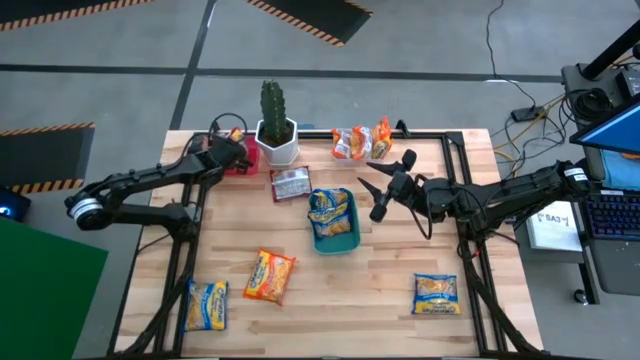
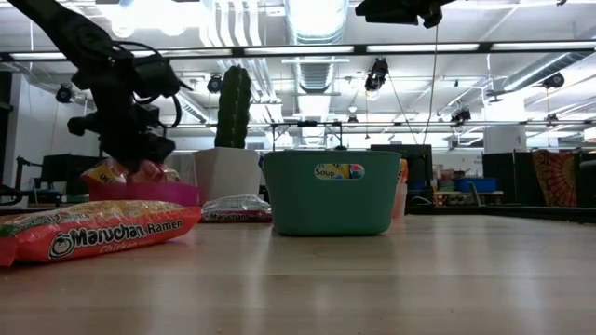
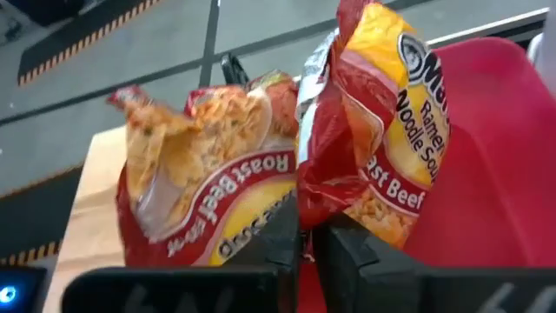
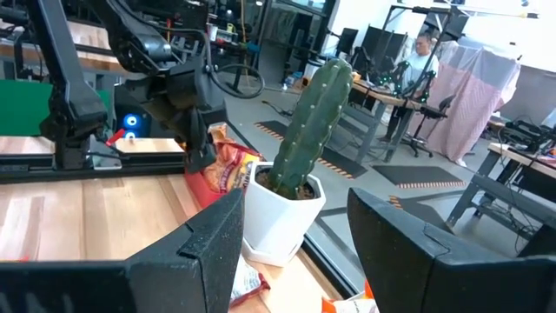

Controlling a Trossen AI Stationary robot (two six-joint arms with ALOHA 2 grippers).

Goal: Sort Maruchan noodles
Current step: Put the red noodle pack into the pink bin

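Packets (image 3: pixel 261 165) against shut left hand (image 3: pixel 300 252).

From above we look straight down on the whole table (image 1: pixel 330 300). Our low camera sits at tabletop level, facing across the wood past the teal tray (image 2: pixel 331 193) into the room. Our left wrist camera peers past its own shut fingers (image 3: pixel 287 252), very close to the red packets (image 3: pixel 261 174) just ahead of them. Our right wrist camera looks between its spread fingers (image 4: pixel 195 248) toward the cactus (image 4: pixel 308 130), which the overhead and low views share.
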